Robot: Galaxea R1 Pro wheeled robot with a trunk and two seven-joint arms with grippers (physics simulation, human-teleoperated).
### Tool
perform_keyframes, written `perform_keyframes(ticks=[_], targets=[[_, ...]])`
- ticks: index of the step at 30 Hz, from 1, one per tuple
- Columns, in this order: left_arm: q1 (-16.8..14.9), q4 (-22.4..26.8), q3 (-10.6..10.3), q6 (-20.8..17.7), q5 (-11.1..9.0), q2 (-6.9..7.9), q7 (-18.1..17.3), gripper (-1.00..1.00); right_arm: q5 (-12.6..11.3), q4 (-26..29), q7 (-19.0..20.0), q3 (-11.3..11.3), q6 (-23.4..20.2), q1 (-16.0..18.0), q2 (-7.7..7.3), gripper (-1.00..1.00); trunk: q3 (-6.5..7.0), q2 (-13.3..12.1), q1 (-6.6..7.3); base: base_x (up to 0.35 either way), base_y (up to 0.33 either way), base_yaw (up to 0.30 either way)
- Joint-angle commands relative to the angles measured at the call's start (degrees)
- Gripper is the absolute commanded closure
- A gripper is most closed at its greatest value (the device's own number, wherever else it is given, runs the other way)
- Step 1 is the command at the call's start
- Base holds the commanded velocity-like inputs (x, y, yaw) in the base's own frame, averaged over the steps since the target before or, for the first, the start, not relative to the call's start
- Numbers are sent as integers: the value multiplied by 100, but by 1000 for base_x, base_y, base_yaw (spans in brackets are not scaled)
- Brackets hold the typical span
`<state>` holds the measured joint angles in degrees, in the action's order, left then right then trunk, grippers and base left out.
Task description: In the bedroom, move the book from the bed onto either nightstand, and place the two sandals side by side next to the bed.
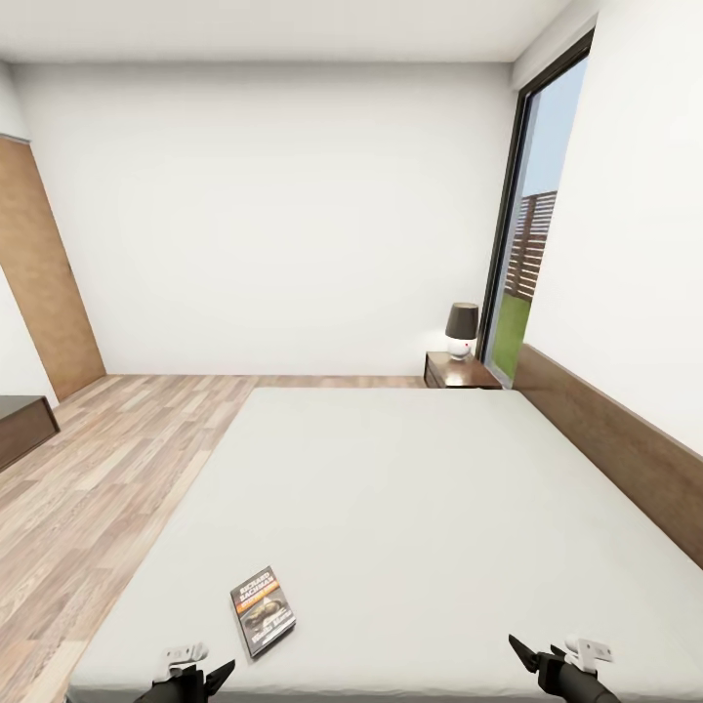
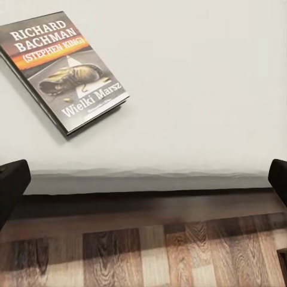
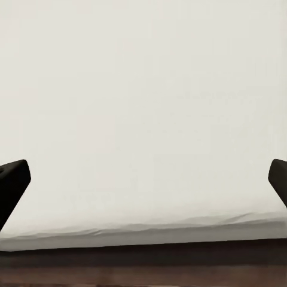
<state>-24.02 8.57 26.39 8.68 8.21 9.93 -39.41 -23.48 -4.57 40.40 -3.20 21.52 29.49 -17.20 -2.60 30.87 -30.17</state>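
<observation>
The book lies flat on the bed's light grey mattress, near its front edge; the cover is dark with an orange band and white lettering. My left gripper hovers open just in front of that edge, a little left of the book. In the left wrist view the book lies beyond the open fingers, untouched. My right gripper is open at the front right of the bed, over bare mattress. The nightstand stands at the far end by the headboard. The sandals are out of view.
A lamp with a dark shade sits on the nightstand. A tall window is behind it. Wood-plank floor runs along the bed's left side. A low dark cabinet stands at the far left, by a wooden panel.
</observation>
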Motion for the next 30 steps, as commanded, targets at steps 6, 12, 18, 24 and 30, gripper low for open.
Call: perform_keyframes(ticks=[6,12,18,24,30], targets=[[-6,-4,42,37,59,0,-14,-100,2,-27,37,-31,28,12,-3,-100,-12,11,-3,0,0,0],[-6,2,42,37,64,7,-32,-100,2,-27,35,-31,28,12,-2,-100,-12,11,-3,0,0,0],[-8,85,23,24,60,28,-164,-100,2,-25,38,-32,28,12,-3,-100,-12,11,-3,0,0,0],[-32,735,31,-548,49,78,-1245,-100,2,-20,38,-31,28,12,-3,-100,-12,11,-3,0,0,0],[-40,2795,16,-2654,41,20,-2166,-100,2,-21,38,-33,28,12,-3,-100,-12,11,-3,0,0,0]])
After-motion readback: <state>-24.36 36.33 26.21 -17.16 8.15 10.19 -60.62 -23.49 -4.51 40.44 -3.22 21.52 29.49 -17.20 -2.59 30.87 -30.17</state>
